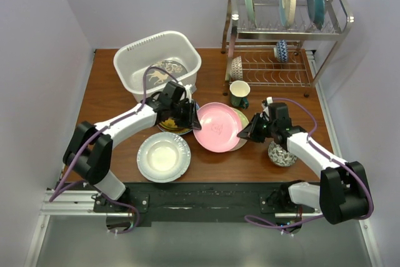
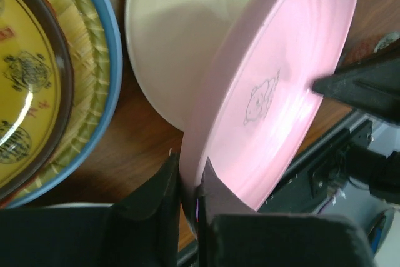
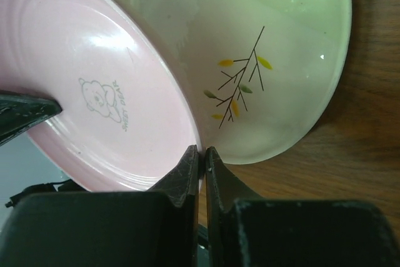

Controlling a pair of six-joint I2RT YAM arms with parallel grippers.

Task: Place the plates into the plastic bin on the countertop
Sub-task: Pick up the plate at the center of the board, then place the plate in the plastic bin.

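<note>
A pink plate (image 1: 217, 127) with a bear print is held tilted above a lime plate (image 1: 241, 119) on the countertop (image 1: 112, 95). My left gripper (image 1: 191, 114) is shut on its left rim; in the left wrist view the jaws (image 2: 189, 182) pinch the plate's (image 2: 275, 92) edge. My right gripper (image 1: 249, 132) is shut on its right rim, as the right wrist view (image 3: 202, 154) shows. The white plastic bin (image 1: 128, 70) stands at the back left with a patterned plate (image 1: 164, 72) inside. A yellow patterned plate (image 2: 25, 92) lies under my left wrist. A white plate (image 1: 164, 156) lies at the front.
A steel wire dish rack (image 1: 284, 29) at the back right holds three upright plates and two small bowls. A dark green mug (image 1: 239, 94) stands in front of it. A patterned bowl (image 1: 282, 155) sits under my right arm.
</note>
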